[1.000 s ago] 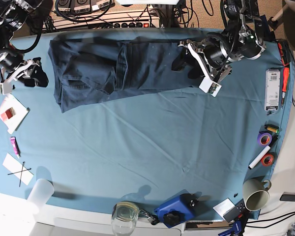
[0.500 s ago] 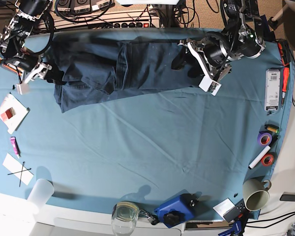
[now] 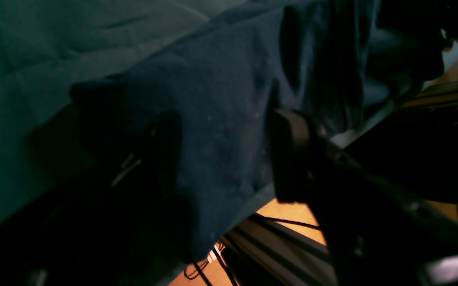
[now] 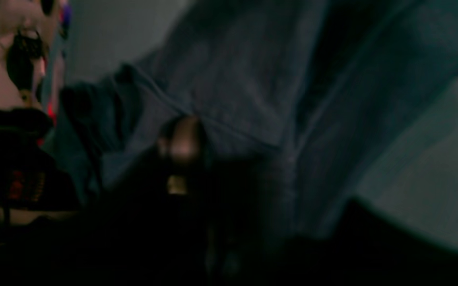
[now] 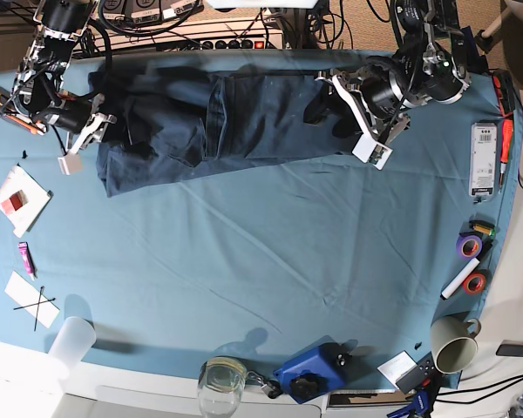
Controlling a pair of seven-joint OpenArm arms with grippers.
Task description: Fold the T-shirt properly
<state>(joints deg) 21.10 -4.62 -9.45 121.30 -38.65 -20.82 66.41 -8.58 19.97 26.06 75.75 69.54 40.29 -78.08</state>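
The dark navy T-shirt lies stretched along the table's far edge, its left part bunched into folds. My left gripper sits at the shirt's right end. In the left wrist view its jaws stand wide apart, open, with the T-shirt edge between the two fingers. My right gripper is over the shirt's left end. The right wrist view is dark and blurred: T-shirt folds fill it, one fingertip lies against the cloth, and the jaw gap does not show.
The teal tablecloth covers the table. A white handset, tape rolls and a mug line the right edge. A glass and a blue device sit at the front. Cards and a paper cup are on the left.
My right gripper has moved rightward from beside the table's left edge onto the shirt's left end. The left gripper and the shirt's right end have stayed put.
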